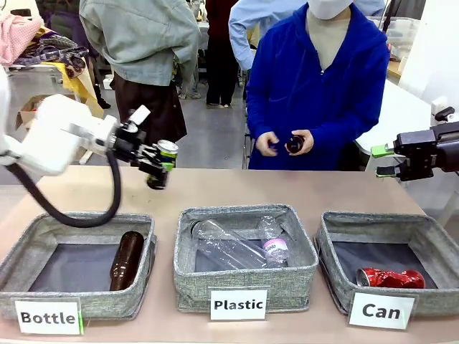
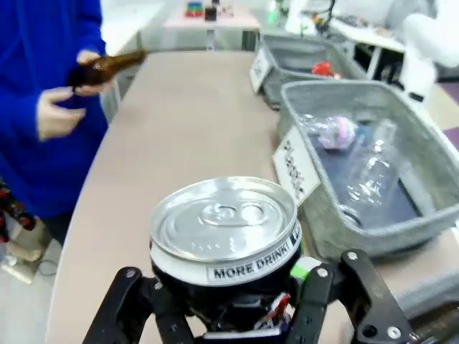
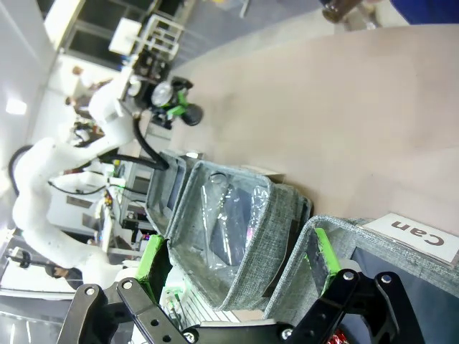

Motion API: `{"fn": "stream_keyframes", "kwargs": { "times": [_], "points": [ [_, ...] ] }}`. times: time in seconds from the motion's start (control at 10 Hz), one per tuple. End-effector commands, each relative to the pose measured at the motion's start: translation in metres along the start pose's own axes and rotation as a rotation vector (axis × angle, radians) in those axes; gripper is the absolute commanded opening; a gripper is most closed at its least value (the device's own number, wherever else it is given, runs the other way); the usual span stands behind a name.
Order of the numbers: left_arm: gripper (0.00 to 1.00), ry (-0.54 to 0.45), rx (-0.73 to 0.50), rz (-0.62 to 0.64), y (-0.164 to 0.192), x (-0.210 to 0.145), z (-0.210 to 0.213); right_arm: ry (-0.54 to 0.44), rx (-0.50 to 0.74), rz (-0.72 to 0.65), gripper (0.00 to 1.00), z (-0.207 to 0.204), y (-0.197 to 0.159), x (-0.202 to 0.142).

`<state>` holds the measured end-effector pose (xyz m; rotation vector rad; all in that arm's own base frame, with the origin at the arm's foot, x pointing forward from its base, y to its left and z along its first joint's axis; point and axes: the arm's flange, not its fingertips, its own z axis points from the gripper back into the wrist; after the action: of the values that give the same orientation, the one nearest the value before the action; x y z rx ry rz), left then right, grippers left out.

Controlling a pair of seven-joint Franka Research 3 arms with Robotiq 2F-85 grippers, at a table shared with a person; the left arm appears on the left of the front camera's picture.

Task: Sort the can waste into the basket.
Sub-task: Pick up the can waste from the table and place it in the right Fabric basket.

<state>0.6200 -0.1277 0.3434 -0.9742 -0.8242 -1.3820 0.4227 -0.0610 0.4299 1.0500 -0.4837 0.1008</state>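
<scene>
Dark blue-black with a silver top, the dark can (image 1: 167, 150) sat between the fingers of the left hand (image 1: 161, 166). The left hand was closed tight on it, near the far left corner of the tabletop (image 1: 251, 190). In the left wrist view the dark can (image 2: 226, 236) sat snug between the two fingers with its round lid facing up. It was lifted off the tabletop.

The step looked like the carry: the can was caught and already being carried. The Can basket (image 1: 326, 247) stood at the near right corner of the tabletop, well apart from the dark can. A crushed red can (image 1: 391, 278) lay inside it. For the next move, I think the left arm would need to take the can a long way across, past the Plastic basket (image 1: 190, 283) in the middle. It should let go only over the Can basket, not over the Bottle basket (image 1: 115, 304), which was nearest.

The left arm reached in from the left edge, its hand pointing sideways toward the middle. The right hand (image 1: 382, 161) hung by the far right corner, wide open and holding nothing. A person (image 1: 315, 86) in blue stood at the far edge holding a small brown bottle (image 1: 295, 144).
</scene>
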Motion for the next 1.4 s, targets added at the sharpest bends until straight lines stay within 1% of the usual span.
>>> {"fn": "stream_keyframes", "kwargs": {
  "times": [0.0, 0.1, 0.2, 0.3, 0.4, 0.5, 0.6, 0.8, 0.9, 1.0, 1.1, 1.2, 1.3],
  "points": [
    [0.00, 0.141, 0.027, -0.024, -0.041, 0.031, 0.037, -0.003, 0.007, 0.021, 1.00, 0.002, 0.001, 0.000],
    [0.00, 0.182, 0.012, -0.042, -0.057, 0.048, 0.054, -0.003, 0.007, 0.021, 1.00, 0.002, 0.001, 0.000],
    [0.00, 0.182, 0.085, -0.057, -0.064, 0.064, 0.065, -0.003, 0.007, 0.021, 1.00, 0.002, 0.001, 0.000],
    [0.00, 0.229, 0.068, -0.043, -0.067, 0.068, 0.062, -0.003, 0.007, 0.021, 1.00, 0.002, 0.001, 0.000],
    [0.00, 0.373, 0.040, -0.018, -0.075, 0.058, 0.056, -0.003, 0.007, 0.021, 1.00, 0.002, 0.001, 0.000],
    [0.00, 0.453, -0.034, 0.009, -0.089, 0.040, 0.062, -0.003, 0.007, 0.021, 1.00, 0.002, 0.001, 0.000],
    [0.00, 0.255, 0.056, -0.058, -0.068, 0.074, 0.072, -0.003, 0.007, 0.021, 1.00, 0.002, 0.001, 0.000],
    [0.00, 0.255, 0.056, -0.058, -0.068, 0.074, 0.072, -0.003, 0.007, 0.021, 1.00, 0.002, 0.001, 0.000],
    [0.01, 0.330, 0.033, -0.033, -0.075, 0.062, 0.067, -0.003, 0.007, 0.021, 1.00, 0.002, 0.001, 0.000],
    [0.01, 0.346, -0.077, -0.107, -0.089, 0.079, 0.066, -0.003, 0.007, 0.021, 1.00, 0.002, 0.001, 0.000],
    [0.01, 0.319, -0.110, -0.225, -0.123, 0.109, 0.103, -0.003, 0.007, 0.021, 1.00, 0.002, 0.001, 0.000],
    [0.01, 0.321, -0.076, -0.267, -0.151, 0.127, 0.154, -0.003, 0.007, 0.021, 1.00, 0.002, 0.001, 0.000],
    [0.01, 0.393, -0.036, -0.277, -0.178, 0.133, 0.198, -0.003, 0.007, 0.021, 1.00, 0.002, 0.001, 0.000]
  ]
}}
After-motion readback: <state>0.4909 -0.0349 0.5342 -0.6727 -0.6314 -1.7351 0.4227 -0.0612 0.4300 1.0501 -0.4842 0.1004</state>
